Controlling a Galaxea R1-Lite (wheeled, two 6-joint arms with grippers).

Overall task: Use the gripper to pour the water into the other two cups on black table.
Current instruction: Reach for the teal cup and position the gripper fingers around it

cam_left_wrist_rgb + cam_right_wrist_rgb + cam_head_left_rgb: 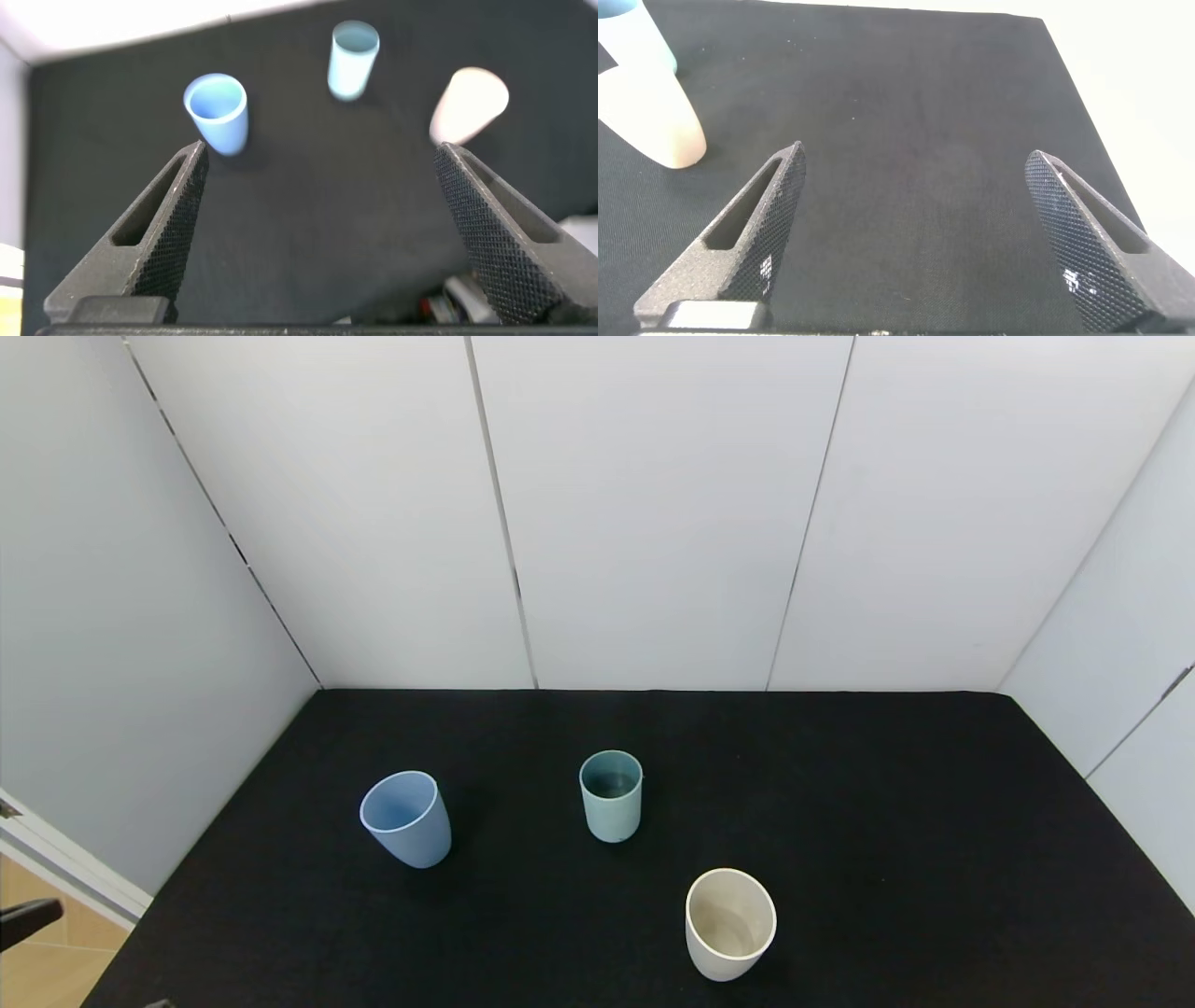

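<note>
Three cups stand upright on the black table [887, 803]. The small teal-green cup [611, 795] is in the middle, with a darker glint of water [611, 784] inside. The light blue cup [405, 818] is to its left and the cream-white cup [729, 924] is nearer and to the right. Only the left gripper shows in the head view. My left gripper [320, 159] is open and empty, well short of the blue cup [217, 112], the teal cup [352, 59] and the cream cup [469, 105]. My right gripper [915, 159] is open and empty over bare table, beside the cream cup [649, 117].
White panel walls [653, 513] enclose the table at the back and both sides. The table's left edge [149, 915] drops to a wooden floor. Bare black surface lies to the right of the cups.
</note>
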